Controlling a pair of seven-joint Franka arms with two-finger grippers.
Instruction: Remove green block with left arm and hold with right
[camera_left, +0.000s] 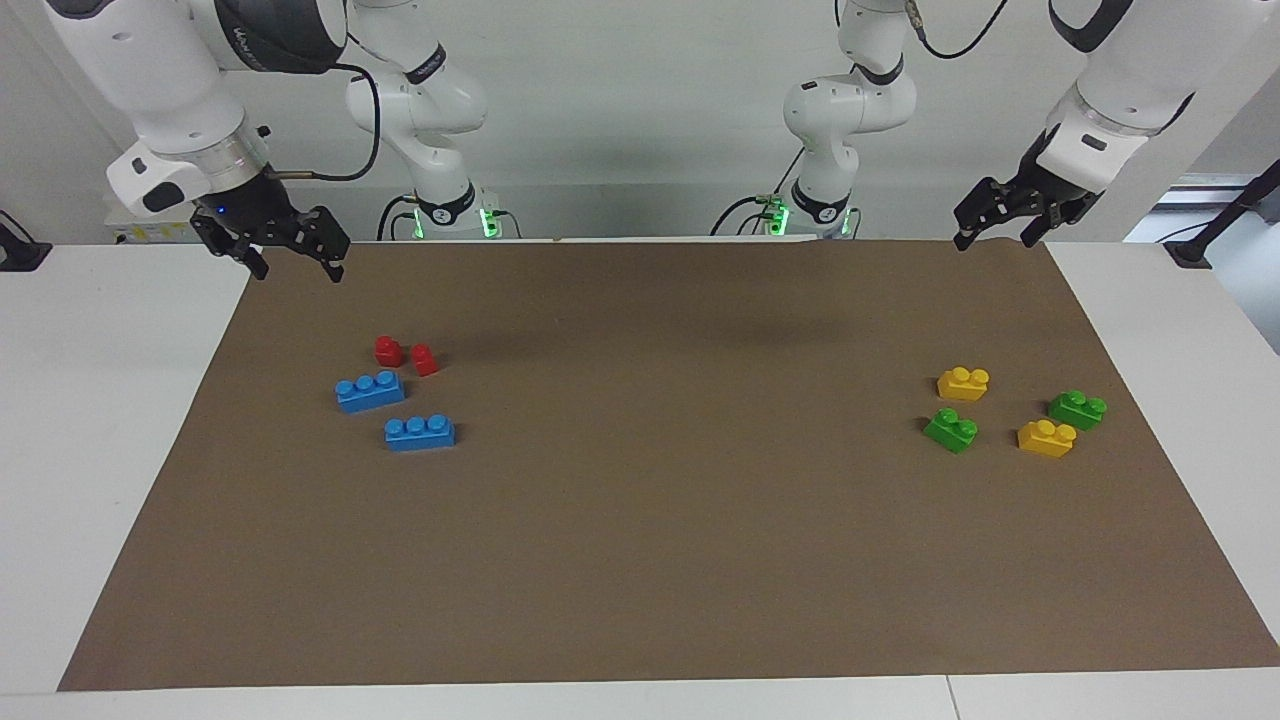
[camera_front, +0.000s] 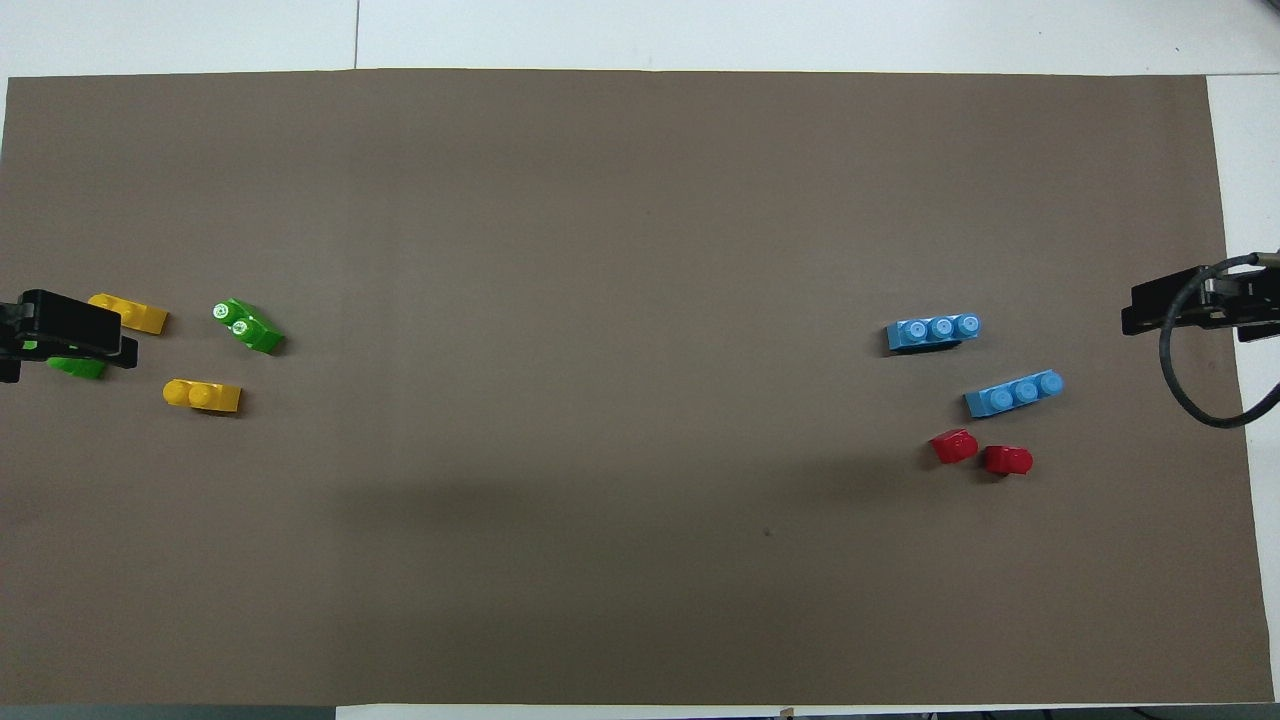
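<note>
Both hands released, holding nothing. Left hand (camera_left: 990, 215) is up in the air over the mat (camera_left: 650, 560) edge at the left arm's end, at about 12 o'clock of the block cluster in the facing view. Right hand (camera_left: 292, 252) is raised over the mat's edge at the right arm's end.

Two green blocks are on the surface at the left arm's end: one (camera_left: 951, 429) toward the mat's middle, the other (camera_left: 1077, 409) closer to the mat edge, well apart. Two yellow blocks sit with them: one (camera_left: 963, 383) nearer the robots, one (camera_left: 1046, 438) just beside the outer green.

At the right arm's end are two blue blocks (camera_left: 369, 390) (camera_left: 420, 432) and two red blocks (camera_left: 388, 350) (camera_left: 424, 359).
</note>
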